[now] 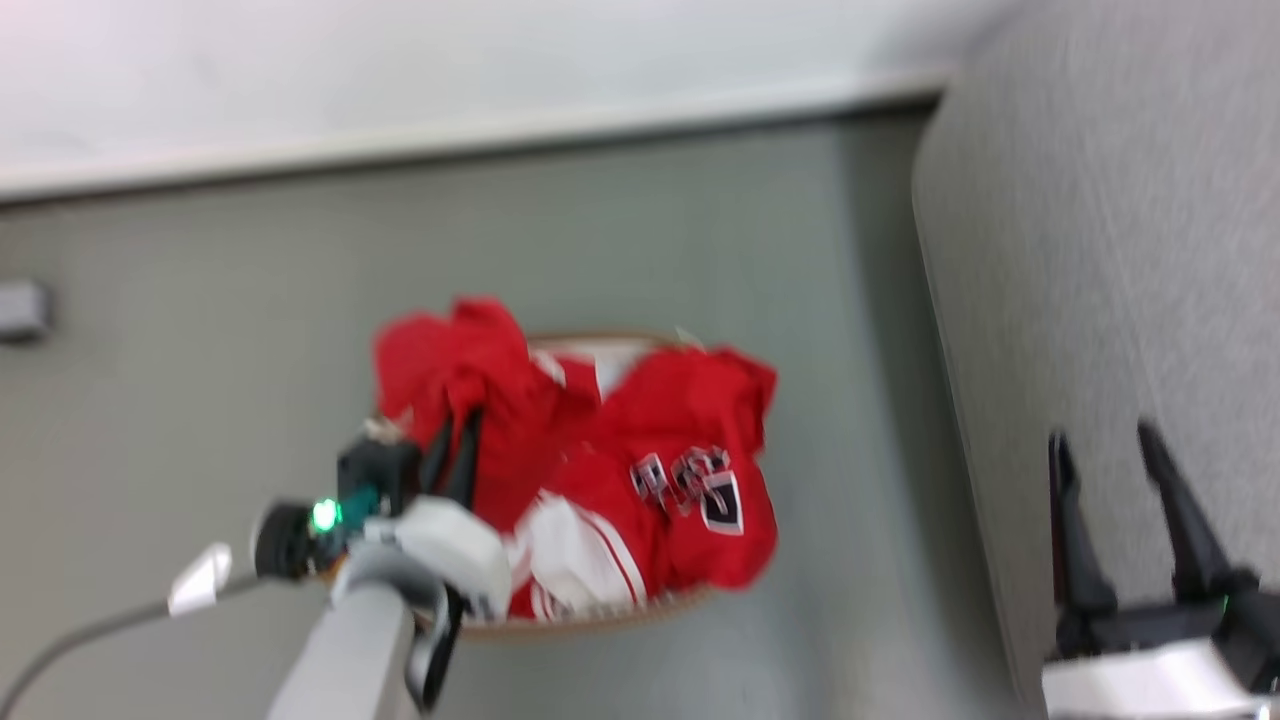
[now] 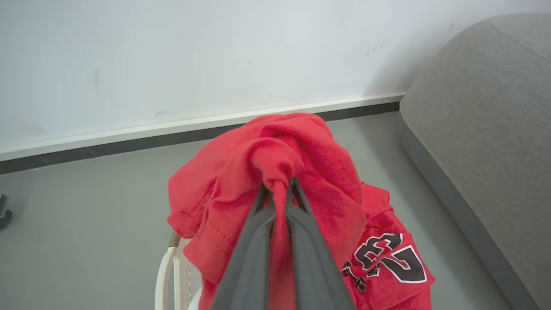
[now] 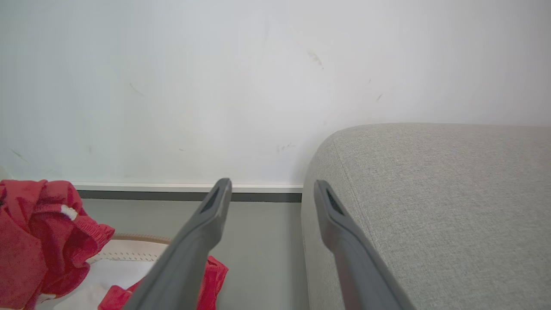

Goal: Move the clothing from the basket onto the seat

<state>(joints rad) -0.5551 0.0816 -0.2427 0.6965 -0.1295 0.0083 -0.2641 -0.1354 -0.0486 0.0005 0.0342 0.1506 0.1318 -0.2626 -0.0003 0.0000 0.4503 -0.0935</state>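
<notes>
**Left claw clamped on a jersey over the basket, right claw spread by the seat**

Far to the left of the basket [image 1: 600, 622], you have a small grey object [image 1: 20, 310] on the floor [image 1: 650, 230] near the skirting board [image 1: 480, 135]. It is too blurred to name.

Your left gripper [image 1: 458, 428] is above the basket's left half, its two fingers pressed together on a bunched fold of the clothing [image 1: 640, 440]. In the left wrist view, that red fold is squeezed between the fingertips [image 2: 297, 193]. The cloth drapes down on both sides of them, and the basket's white handle shows below it.

The rest of the clothing is heaped inside the basket, which stands on the floor. A red jersey with black-and-white lettering lies across the basket's middle and right and spills over the rim on the right. A white panel with thin red stripes sits at the near side.

To the right of the basket, across a strip of floor, your right gripper [image 1: 1100, 437] is over the edge of the seat [image 1: 1100, 200]. Its fingers are spread apart with nothing between them. The seat is grey fabric with a rounded corner. It stands to the basket's right and does not touch it.
</notes>
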